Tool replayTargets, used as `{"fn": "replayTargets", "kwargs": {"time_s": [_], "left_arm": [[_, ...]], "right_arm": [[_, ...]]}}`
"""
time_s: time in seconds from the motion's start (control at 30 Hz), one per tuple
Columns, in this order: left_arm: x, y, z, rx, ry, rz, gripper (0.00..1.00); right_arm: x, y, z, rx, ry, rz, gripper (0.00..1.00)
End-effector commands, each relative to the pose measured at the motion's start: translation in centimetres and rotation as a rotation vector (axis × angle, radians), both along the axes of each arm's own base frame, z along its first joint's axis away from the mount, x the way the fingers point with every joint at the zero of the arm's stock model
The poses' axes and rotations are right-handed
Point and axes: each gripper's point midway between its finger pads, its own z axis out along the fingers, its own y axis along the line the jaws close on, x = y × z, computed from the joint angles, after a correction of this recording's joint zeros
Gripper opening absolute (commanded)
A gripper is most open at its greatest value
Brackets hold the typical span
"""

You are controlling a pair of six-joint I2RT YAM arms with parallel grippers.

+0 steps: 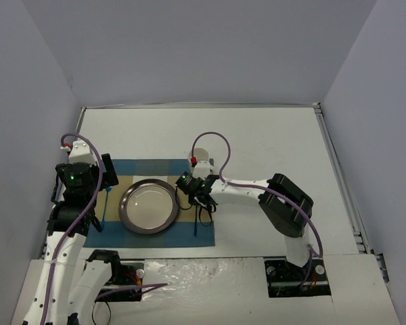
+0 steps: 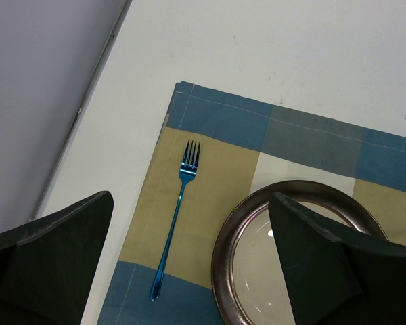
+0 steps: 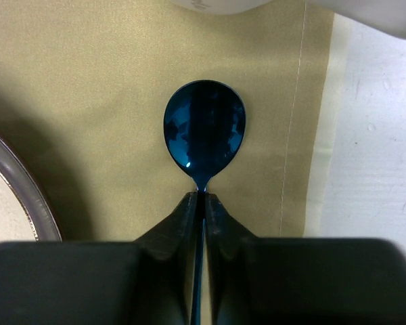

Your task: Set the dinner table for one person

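Overhead, the dinner table (image 1: 271,142) is stretching white beneath both arms, carrying a checked placemat (image 1: 132,169) and plate (image 1: 148,206) near its left front. Left wrist: the left gripper (image 2: 189,200) is hanging spread wide above a blue fork (image 2: 187,166). Right wrist: the right gripper (image 3: 203,197) is pinching the neck of a blue spoon (image 3: 204,125).

Cool, even light fills the overhead view: the large flat white matte tabletop (image 1: 271,149) is bright without glare, and shadows beside the arms are faint. At the bottom of the left wrist view, the black fingers (image 2: 47,264) of the left gripper (image 2: 191,196) look soft-edged. In the right wrist view, the glossy blue metal spoon (image 3: 204,128) mirrors dark shapes, and a dim shadow darkens the blue-and-tan checked cloth placemat (image 3: 88,81) at lower left.
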Motion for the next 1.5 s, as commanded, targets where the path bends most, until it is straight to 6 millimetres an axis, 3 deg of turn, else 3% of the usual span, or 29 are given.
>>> {"fn": "replayTargets", "kwargs": {"time_s": [0.0, 0.2, 0.3, 0.4, 0.47, 0.63, 0.7, 0.83, 1.0, 1.17, 1.3, 1.47], "left_arm": [[0.8, 0.2, 1.3, 0.001, -0.054, 0.006, 0.97], [1.0, -0.2, 1.6, -0.003, -0.068, -0.020, 0.97], [0.8, -0.4, 2.4, -0.005, -0.085, -0.034, 0.97], [0.2, -0.8, 5.5, -0.021, -0.134, -0.052, 0.97], [-0.7, -1.2, 6.4, -0.031, -0.140, -0.075, 0.97], [-3.9, -1.6, 9.9, -0.018, -0.182, -0.119, 0.97], [-5.3, -1.5, 10.7, -0.003, -0.178, -0.128, 0.97], [-8.2, -1.2, 12.0, 0.005, -0.195, -0.124, 0.97], [-11.0, -0.4, 11.7, 0.019, -0.156, -0.088, 0.97], [-14.2, 0.9, 11.9, 0.022, -0.174, -0.022, 0.97], [-15.8, 1.3, 12.0, -0.002, -0.229, -0.015, 0.97], [-17.7, 1.6, 11.3, -0.017, -0.264, -0.022, 0.97]], "right_arm": [[1.2, 0.7, 1.8, 0.023, -0.039, -0.010, 0.15], [1.5, 0.9, 4.2, 0.045, -0.092, 0.004, 0.31], [1.6, 0.9, 7.7, 0.070, -0.166, 0.028, 0.41], [1.7, 0.2, 11.3, 0.093, -0.243, 0.044, 0.53], [1.8, -0.8, 14.2, 0.108, -0.303, 0.042, 0.60], [2.0, -5.5, 20.8, 0.102, -0.481, -0.018, 0.84], [2.1, -7.7, 22.3, 0.066, -0.536, -0.039, 0.94], [1.8, -13.4, 26.3, 0.034, -0.664, -0.146, 1.00], [1.2, -19.7, 28.7, -0.044, -0.753, -0.246, 1.00], [-1.4, -25.4, 31.3, -0.064, -0.847, -0.317, 1.00], [-2.8, -27.9, 31.8, -0.058, -0.886, -0.358, 1.00], [-4.1, -29.5, 31.6, -0.019, -0.913, -0.376, 1.00]]}}
